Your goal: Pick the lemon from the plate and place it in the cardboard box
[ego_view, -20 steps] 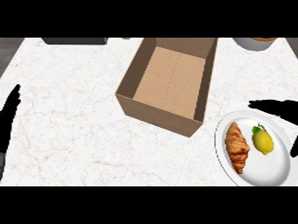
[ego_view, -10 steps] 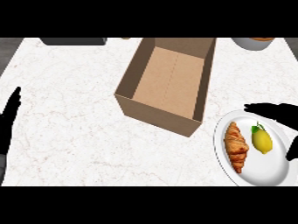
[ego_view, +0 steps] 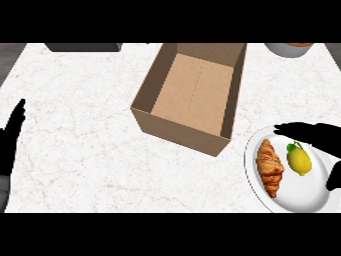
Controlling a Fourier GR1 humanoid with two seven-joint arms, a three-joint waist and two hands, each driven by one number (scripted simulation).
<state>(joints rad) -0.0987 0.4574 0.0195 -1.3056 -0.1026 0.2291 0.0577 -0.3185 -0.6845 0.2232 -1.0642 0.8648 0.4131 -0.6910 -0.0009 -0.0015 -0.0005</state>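
A yellow lemon (ego_view: 299, 159) with a small green tip lies on the white plate (ego_view: 306, 197) at the lower right, beside a croissant (ego_view: 270, 166). My right hand (ego_view: 329, 140) hovers over the plate's right half, open, fingers stretched past the lemon's far end and thumb hanging down to its right, apart from the fruit. The open cardboard box (ego_view: 191, 91) stands in the middle of the counter, left of the plate, with nothing inside. My left hand (ego_view: 2, 148) rests open at the left edge, fingers pointing up.
A dark object (ego_view: 84, 47) sits at the counter's far edge on the left, and a grey bowl (ego_view: 291, 49) at the far right. The box's near corner stands close to the plate's left rim.
My right hand has moved left and down over the plate, closing in around the lemon. The lemon, croissant, box and left hand have stayed put.
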